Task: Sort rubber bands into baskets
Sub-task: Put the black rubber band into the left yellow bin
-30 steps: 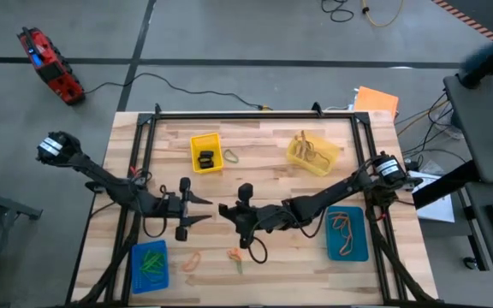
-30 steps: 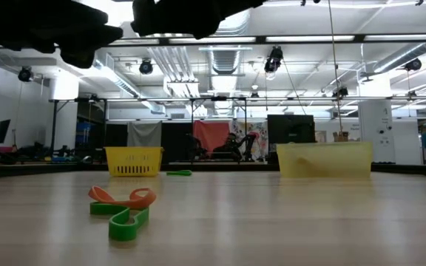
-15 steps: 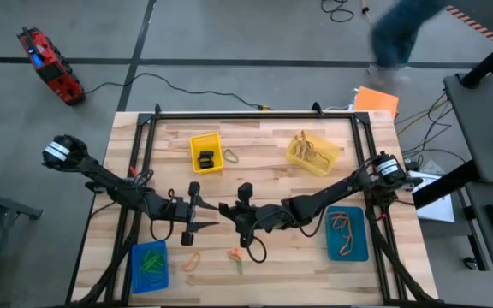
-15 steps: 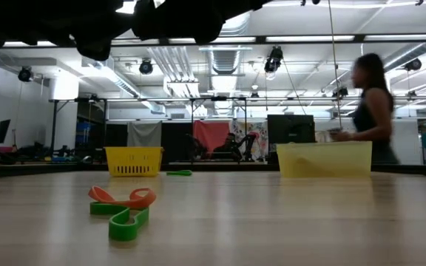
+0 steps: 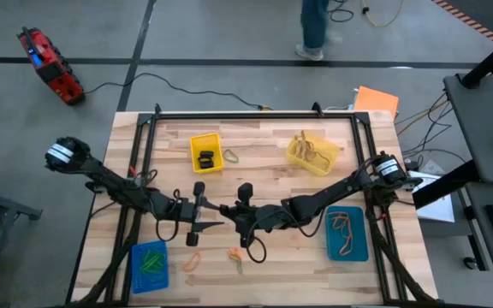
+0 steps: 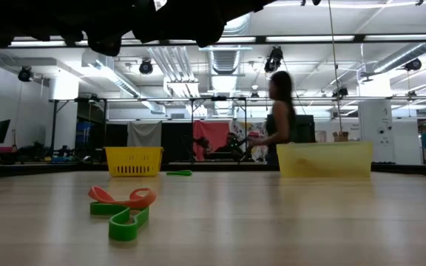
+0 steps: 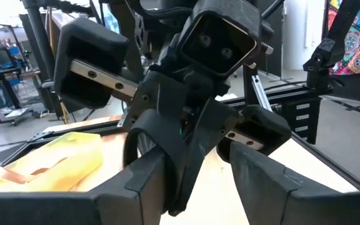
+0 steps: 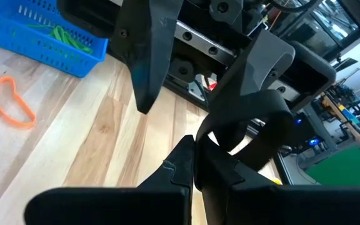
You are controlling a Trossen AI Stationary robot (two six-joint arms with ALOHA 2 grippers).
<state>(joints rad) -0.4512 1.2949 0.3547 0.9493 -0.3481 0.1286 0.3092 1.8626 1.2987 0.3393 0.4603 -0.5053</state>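
Observation:
My right gripper (image 5: 227,211) is over the table's middle, shut on a black rubber band (image 8: 261,131) that also shows in the left wrist view (image 7: 136,140). My left gripper (image 5: 214,214) faces it, open, with its fingers (image 7: 144,181) on either side of the right gripper's tips and the band. The bright yellow basket (image 5: 205,152) holds black bands, the pale yellow one (image 5: 312,154) tan bands, the blue one (image 5: 150,265) green bands and the teal one (image 5: 347,233) orange bands. Loose orange (image 5: 192,261) and orange-and-green bands (image 5: 235,255) lie near the front edge. My right gripper pinches one spot of the black band's loop (image 8: 212,145) between its two shut fingertips. The fingers lie level, coming from the table's right. The loop stands out beyond the tips, clear of the table. Whether my left gripper's fingers touch the band, I cannot tell.
A green band (image 5: 230,156) lies beside the bright yellow basket. The loose orange band (image 6: 120,196) and green band (image 6: 128,220) show close in the low view. A black frame (image 5: 255,114) rims the table. A person (image 6: 279,118) walks behind the table.
My left gripper has gone toward the table's right edge, up to my right gripper and the black band, staying open. The person has walked across the room behind the table.

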